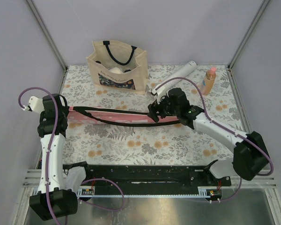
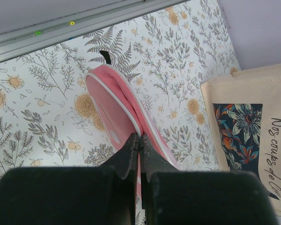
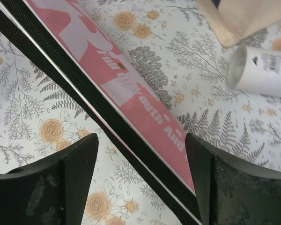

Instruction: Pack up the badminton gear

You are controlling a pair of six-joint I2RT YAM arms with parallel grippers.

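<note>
Left gripper [image 2: 140,140]: jaws pinched tight on rim of pink case [image 2: 107,110], probably anchoring its end at centre-left of top view. Right gripper [image 3: 140,176]: jaws wide, straddling case's black zip edge, gripping nothing, seemingly poised for zipper. White tube [image 3: 264,70] upper right, not yet packed.

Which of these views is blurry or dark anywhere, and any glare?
Top external: soft even light, faint shadows, no glare on the table. Left wrist: the left gripper's jaws are dark and blurred; the pink case and tote are sharp. Right wrist: the right gripper's jaws are dark and soft; case lettering and white tube are blurred.
</note>
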